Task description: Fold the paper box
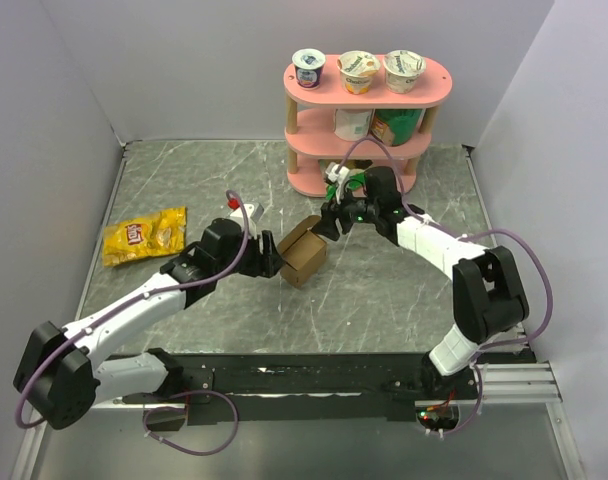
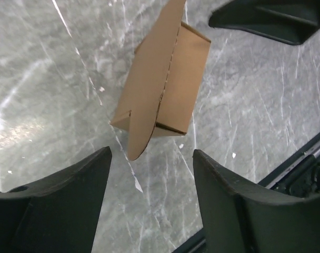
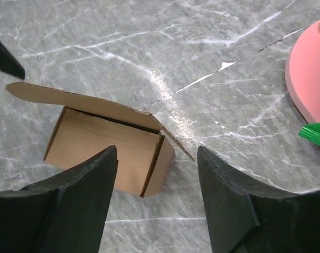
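The paper box (image 1: 304, 255) is plain brown cardboard, unmarked. The table (image 1: 184, 190) is grey, marble-patterned with thin white veins. The shelf (image 1: 436, 88) is pink; its top tier carries pale cups (image 1: 359, 70) with printed lids, the leftmost dark blue. A green packet (image 1: 396, 125) sits one tier lower. Left of the shelf, the snack bag (image 1: 144, 236) is yellow with a red label. The arms (image 1: 134, 305) are white with black joints, their cables (image 1: 548, 290) purple.

Your left arm (image 1: 134, 300), down at eight o'clock, is white shell with chunky black joints, and the right arm (image 1: 429, 240) at four o'clock matches. Purple cables (image 1: 550, 298) loop off both. Left gripper (image 2: 151, 158) and right gripper (image 3: 157, 153): matte black wedge fingers. Green light (image 1: 359, 212) glowing at the right wrist
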